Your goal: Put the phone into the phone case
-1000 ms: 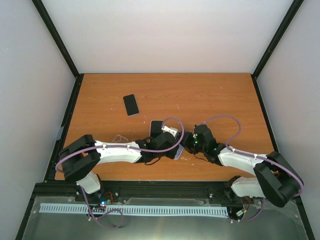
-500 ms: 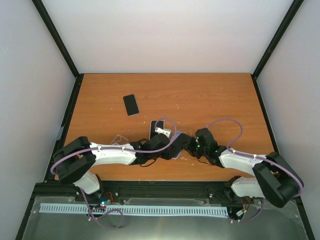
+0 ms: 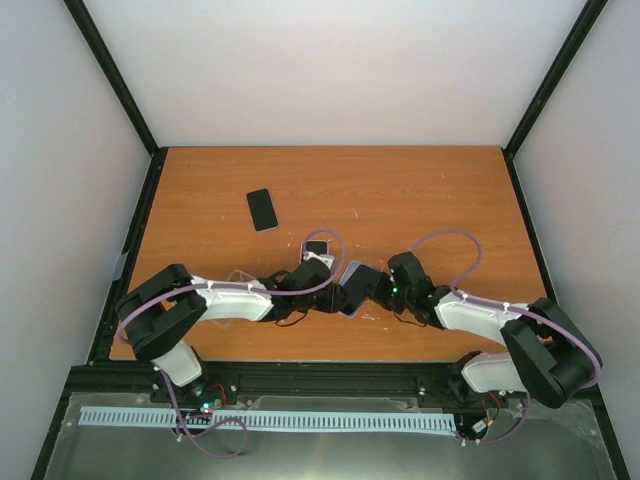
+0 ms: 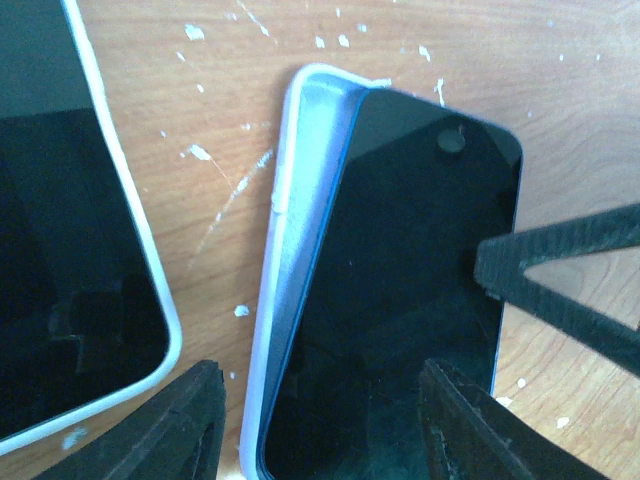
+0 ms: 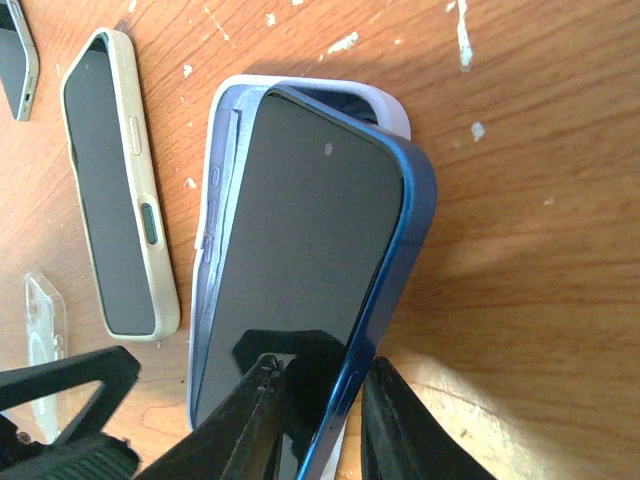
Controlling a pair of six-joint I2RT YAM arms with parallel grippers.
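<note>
- Phone (image 5: 290, 250) sits near the front middle of the table (image 3: 430, 190), right between the two arms, and it is only half in: one long edge is down inside the pale phone case (image 5: 213, 140), the other long edge is tilted up and clear of the rim
- Phone case lies flat on the wood under it, its open side up, one end curving round the phone's far end
- Right gripper (image 5: 322, 380) is part open around the near end of the phone, one finger over the dark screen, the other by the blue side
- Left gripper (image 4: 320, 372) comes in from the opposite side with its fingers spread wide, straddling the end of phone and case; whether the pads touch the case, I cannot tell
- Off by the left arm, a clear case (image 5: 45, 330) lies flat
- A little farther back, a beige-cased handset (image 5: 115, 190) lies screen up, near the phone case but apart from it
- Farthest out, a black handset (image 3: 262, 209) lies alone toward the back left, well apart from everything else
</note>
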